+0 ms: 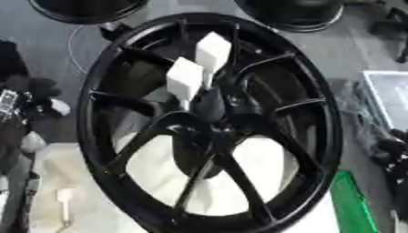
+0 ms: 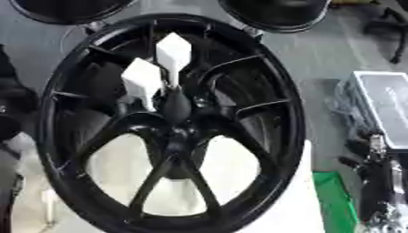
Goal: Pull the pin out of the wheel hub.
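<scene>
The left hand [image 1: 22, 105] is showing at the far left edge, dark with silver parts, beside the outer rim of the wheel [image 1: 94, 113]. Whether it is released, clenched or grasping anything cannot be told. Below it, a small white thing [image 1: 63, 198] is lying on the white counter [image 1: 60, 173].

To the right of that hand, the black spoked wheel is filling most of the view, lying askew with its far edge toward the top. Two white pins are sticking out of the wheel hub [image 1: 209, 124]: the nearer pin [image 1: 185, 81] and, just beside it and further up, the second pin [image 1: 213, 52]. Each is carrying a chunky cube-shaped white head on a thin stem, and the long axis of each is running from the head down toward the hub. Neither is in a hand, so the pulling seems not yet begun.

The pins are sitting left of the wheel's middle, so the left hand is probably the nearer one; a pull would likely have to run along the stem, away from the hub.

Further right, a green thing [image 2: 334, 200] is lying by the rim. The right hand [image 2: 374, 179] is waiting at the lower right, well apart from the pins, its state also impossible to tell. A grey box [image 2: 381, 107] is sitting above it on the grey floor [image 2: 318, 50].
</scene>
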`<action>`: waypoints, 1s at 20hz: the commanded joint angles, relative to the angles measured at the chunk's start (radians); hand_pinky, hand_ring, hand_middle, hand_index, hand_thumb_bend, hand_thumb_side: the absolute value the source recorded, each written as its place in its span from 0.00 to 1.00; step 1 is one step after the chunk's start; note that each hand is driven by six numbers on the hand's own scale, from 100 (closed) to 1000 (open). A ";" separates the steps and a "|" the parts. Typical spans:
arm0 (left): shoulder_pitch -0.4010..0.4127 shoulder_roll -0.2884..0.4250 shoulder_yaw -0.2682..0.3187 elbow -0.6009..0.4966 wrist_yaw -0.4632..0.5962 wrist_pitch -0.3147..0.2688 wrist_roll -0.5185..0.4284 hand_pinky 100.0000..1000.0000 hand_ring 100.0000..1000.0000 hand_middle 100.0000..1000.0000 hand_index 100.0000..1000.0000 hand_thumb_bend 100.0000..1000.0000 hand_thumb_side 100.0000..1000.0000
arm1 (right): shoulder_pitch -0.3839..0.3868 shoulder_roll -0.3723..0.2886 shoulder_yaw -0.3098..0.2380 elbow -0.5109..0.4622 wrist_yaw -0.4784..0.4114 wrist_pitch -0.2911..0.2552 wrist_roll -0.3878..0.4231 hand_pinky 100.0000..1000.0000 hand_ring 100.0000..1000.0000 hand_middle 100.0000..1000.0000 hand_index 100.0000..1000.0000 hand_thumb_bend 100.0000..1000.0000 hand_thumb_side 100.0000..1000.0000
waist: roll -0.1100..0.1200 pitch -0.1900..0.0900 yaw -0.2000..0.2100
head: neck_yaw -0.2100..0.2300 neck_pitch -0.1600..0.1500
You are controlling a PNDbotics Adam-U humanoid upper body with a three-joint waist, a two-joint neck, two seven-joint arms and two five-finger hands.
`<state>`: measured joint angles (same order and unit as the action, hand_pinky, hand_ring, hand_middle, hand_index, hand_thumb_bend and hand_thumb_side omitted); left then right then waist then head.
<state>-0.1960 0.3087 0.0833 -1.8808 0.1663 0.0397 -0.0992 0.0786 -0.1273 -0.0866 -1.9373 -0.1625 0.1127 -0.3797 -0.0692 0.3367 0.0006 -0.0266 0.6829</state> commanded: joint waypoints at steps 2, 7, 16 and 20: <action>-0.020 0.025 -0.002 -0.022 0.005 -0.002 0.002 0.44 0.69 0.63 0.66 0.00 0.72 | -0.004 -0.014 -0.010 -0.006 0.003 -0.006 0.000 0.61 0.75 0.56 0.73 0.00 0.80 | 0.007 -0.017 -0.001 | -0.001 -0.009; -0.088 0.070 -0.013 -0.040 0.055 -0.008 -0.007 0.45 0.71 0.67 0.68 0.00 0.67 | 0.000 -0.017 -0.010 0.001 0.001 -0.006 0.001 0.61 0.75 0.56 0.73 0.00 0.80 | 0.010 -0.025 -0.001 | -0.003 -0.001; -0.406 0.494 -0.150 -0.115 0.386 -0.034 -0.069 0.50 0.79 0.79 0.77 0.00 0.56 | 0.038 -0.053 -0.002 -0.013 -0.002 -0.003 0.009 0.61 0.75 0.56 0.73 0.00 0.79 | 0.029 -0.068 -0.021 | -0.022 0.038; -0.547 0.619 -0.224 -0.119 0.432 -0.047 -0.149 0.51 0.78 0.77 0.76 0.00 0.50 | 0.055 -0.064 -0.001 -0.018 0.001 -0.002 0.011 0.61 0.75 0.56 0.73 0.00 0.78 | 0.039 -0.083 -0.035 | -0.033 0.050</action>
<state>-0.7247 0.8641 -0.1287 -1.9835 0.5793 -0.0031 -0.2266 0.1325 -0.1651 -0.0856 -1.9331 -0.1630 0.1120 -0.3722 -0.0322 0.2735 -0.0345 -0.0546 0.7287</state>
